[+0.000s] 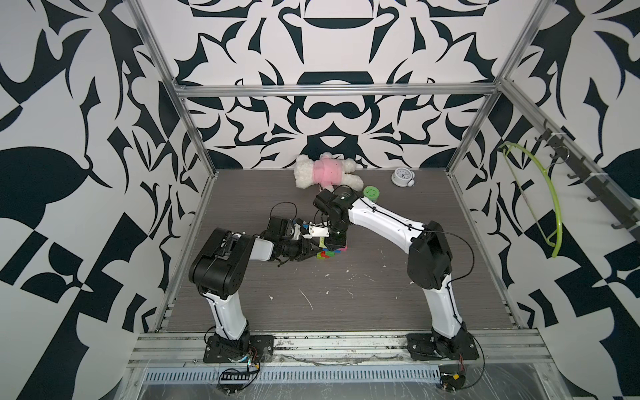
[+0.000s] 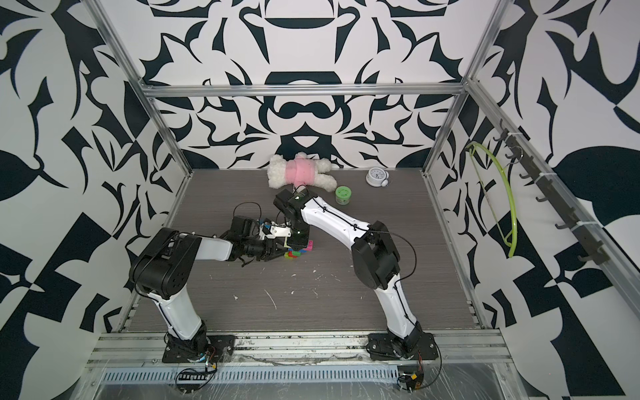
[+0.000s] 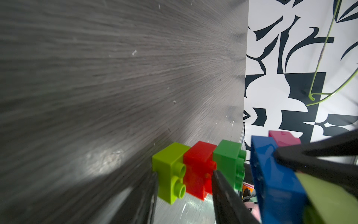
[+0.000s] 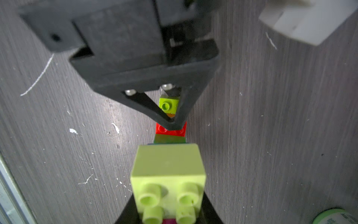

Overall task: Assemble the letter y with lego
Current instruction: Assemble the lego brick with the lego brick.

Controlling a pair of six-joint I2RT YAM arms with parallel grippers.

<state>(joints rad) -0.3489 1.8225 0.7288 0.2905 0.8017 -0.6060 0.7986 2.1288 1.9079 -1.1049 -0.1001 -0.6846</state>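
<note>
Closest to the right wrist lens: a yellow-green brick [image 4: 168,168], four studs toward the camera, pinched from both sides by the right end effector [image 4: 169,215] (closed hard on it). Seated on a longer blue brick [image 3: 271,174], with a pink brick [image 3: 282,138] against that same blue piece.

Just beyond, a three-brick row [image 3: 197,153]: green brick [image 3: 228,159], red brick [image 3: 195,174], second yellow-green brick [image 3: 168,170], joined in steps with some studs left bare. Green studs aimed at the blue brick, a thin dark gap between the two in the left wrist view (joined or not, hard to say). Left end effector [image 3: 185,174] partly closed and gripping that row, one finger at the second yellow-green brick's outer face, the other at the red-green seam.

Whole lego cluster [image 1: 328,254] near the middle of the grey wood-grain surface [image 1: 346,304], low against it, mostly hidden under both end effectors in both top views.

Farther back, a green jar [image 1: 371,193] beside the right arm [image 1: 381,216], then a white-and-pink plush toy [image 1: 325,171] and a small white clock [image 1: 401,178] along the back edge. Off on the right wall, a yellow-green hanger [image 1: 557,207] on a hook rail [image 1: 588,187].
</note>
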